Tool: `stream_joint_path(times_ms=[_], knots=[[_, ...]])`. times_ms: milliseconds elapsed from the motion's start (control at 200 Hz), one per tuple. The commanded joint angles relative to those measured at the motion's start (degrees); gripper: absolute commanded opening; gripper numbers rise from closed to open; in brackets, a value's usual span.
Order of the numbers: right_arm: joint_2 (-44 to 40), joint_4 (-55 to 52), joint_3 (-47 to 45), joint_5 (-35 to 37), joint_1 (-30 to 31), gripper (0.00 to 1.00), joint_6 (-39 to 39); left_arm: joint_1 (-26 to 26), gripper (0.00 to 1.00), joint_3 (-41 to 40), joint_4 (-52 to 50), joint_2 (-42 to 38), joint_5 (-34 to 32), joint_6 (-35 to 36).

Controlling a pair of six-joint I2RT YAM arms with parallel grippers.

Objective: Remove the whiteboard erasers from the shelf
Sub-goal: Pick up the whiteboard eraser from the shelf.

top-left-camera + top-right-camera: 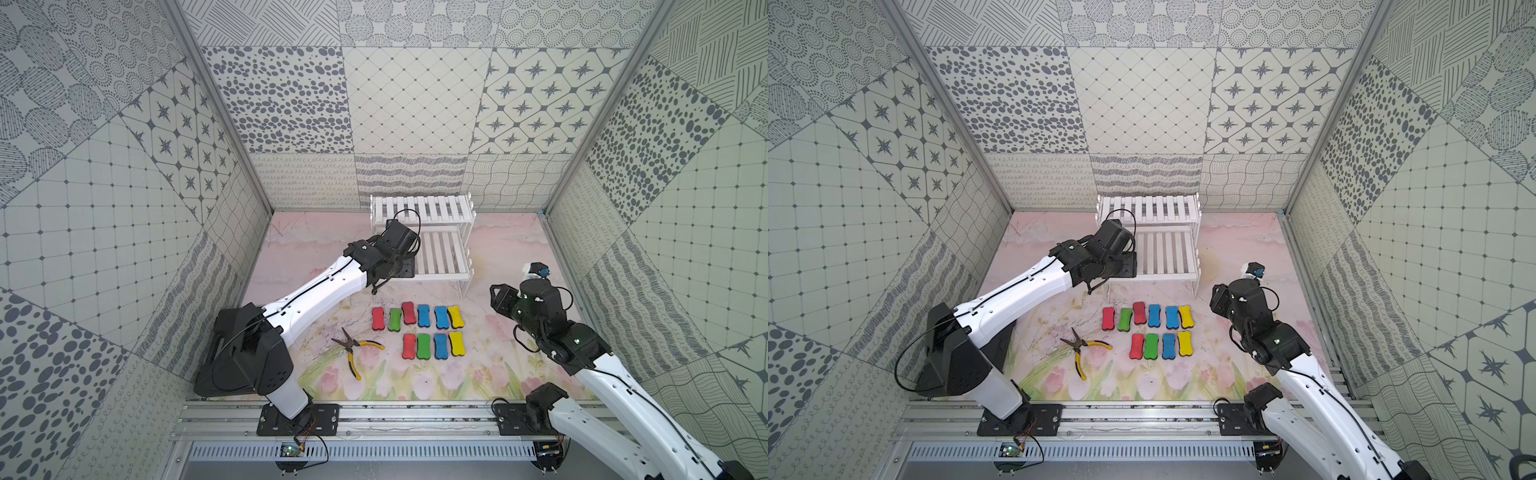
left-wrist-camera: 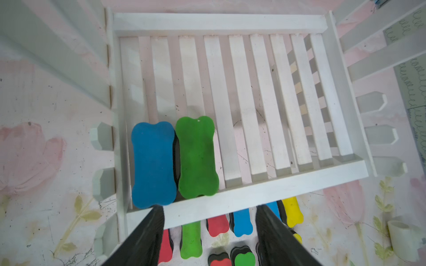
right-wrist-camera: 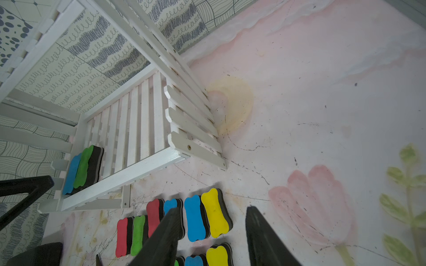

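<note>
Two whiteboard erasers lie on the lower tier of the white shelf (image 1: 422, 208), at its left end near the front rail. They are a blue one (image 2: 153, 164) and a green one (image 2: 197, 157), side by side and touching, coloured tops up. The upper tier looks bare in both top views. The left tool (image 2: 209, 207) hangs over the shelf's front rail, just right of that pair. Its two dark fingers are spread well apart with nothing between them. On the flowered bench (image 1: 498, 249) in front of the shelf, ten more erasers are set out in two rows. The row nearer the shelf runs red (image 1: 377, 318), green (image 1: 395, 319), red (image 1: 409, 312), blue (image 1: 423, 315), blue (image 1: 441, 317), yellow (image 1: 456, 316). The row farther from it runs red (image 1: 409, 345), green (image 1: 423, 345), blue (image 1: 440, 345), yellow (image 1: 456, 343). The right tool (image 3: 212, 208) hovers above the bench off the shelf's right front corner. Its fingers are also parted and it holds nothing. A pair of yellow-handled pliers (image 1: 356, 347) lies on the bench in front of the shelf, left of the rows.
</note>
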Motion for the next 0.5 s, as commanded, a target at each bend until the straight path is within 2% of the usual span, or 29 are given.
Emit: stream_joint_path(times_ms=[0, 215, 495], knots=[[-0.2, 2.1, 0.0, 0.4, -0.4, 0.5, -0.1, 1.1, 0.67, 2.9, 1.6, 3.3, 1.9, 5.8], [-0.1, 2.1, -0.2, -0.1, -1.1, 0.51, -0.3, 1.2, 0.63, 7.6, -1.2, 8.0, 0.8, 6.4], [-0.5, 2.1, -0.7, -0.6, -2.1, 0.51, -0.5, 1.3, 0.62, 8.3, -2.2, 9.2, -2.2, 6.1]])
